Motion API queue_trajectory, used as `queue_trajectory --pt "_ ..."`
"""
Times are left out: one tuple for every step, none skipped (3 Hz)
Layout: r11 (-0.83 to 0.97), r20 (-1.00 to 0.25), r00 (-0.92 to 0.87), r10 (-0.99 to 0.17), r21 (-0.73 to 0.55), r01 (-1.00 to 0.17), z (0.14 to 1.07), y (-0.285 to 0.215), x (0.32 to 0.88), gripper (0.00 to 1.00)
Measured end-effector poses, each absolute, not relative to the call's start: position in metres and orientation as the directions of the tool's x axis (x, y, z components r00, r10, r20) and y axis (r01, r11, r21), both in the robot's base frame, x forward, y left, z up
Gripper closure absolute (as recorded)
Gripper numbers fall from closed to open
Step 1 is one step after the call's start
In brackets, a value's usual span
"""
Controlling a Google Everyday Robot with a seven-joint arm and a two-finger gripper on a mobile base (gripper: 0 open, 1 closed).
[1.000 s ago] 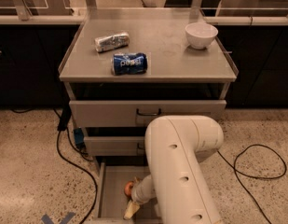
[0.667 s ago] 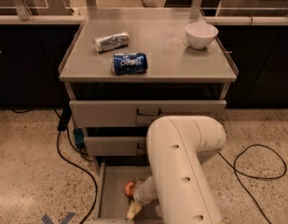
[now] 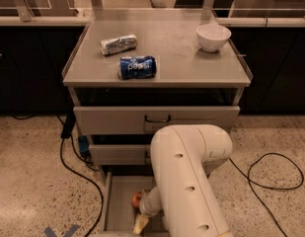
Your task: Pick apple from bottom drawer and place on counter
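The apple (image 3: 137, 199), small and orange-red, lies in the open bottom drawer (image 3: 118, 204), partly hidden behind my arm. My gripper (image 3: 140, 224) reaches down into this drawer, just below and in front of the apple, at the frame's lower edge. My thick white arm (image 3: 189, 181) covers most of the drawer's right side. The counter (image 3: 181, 48) is the grey top of the cabinet above.
On the counter lie a blue Pepsi can (image 3: 137, 67), a silver can (image 3: 118, 44) and a white bowl (image 3: 213, 36). Two shut drawers with dark handles (image 3: 157, 119) sit above the open one. Black cables (image 3: 270, 174) run over the speckled floor on both sides.
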State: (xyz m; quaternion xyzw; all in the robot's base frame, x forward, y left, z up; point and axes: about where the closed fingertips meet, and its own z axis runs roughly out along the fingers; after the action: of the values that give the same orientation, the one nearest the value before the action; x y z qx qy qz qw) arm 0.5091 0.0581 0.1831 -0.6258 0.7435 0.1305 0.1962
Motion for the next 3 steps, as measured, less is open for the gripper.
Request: queue_trajectory --pt "0.158 -0.455 -0.116 -0.883 -0.054 -0.986 0.194 0.067 0.516 0.00" --pt "0.119 -0.461 -0.076 -0.884 -0.066 -0.991 0.203 0.080 0.530 0.00" --pt "0.109 -0.492 -0.064 -0.868 -0.063 -0.992 0.194 0.085 0.539 0.00"
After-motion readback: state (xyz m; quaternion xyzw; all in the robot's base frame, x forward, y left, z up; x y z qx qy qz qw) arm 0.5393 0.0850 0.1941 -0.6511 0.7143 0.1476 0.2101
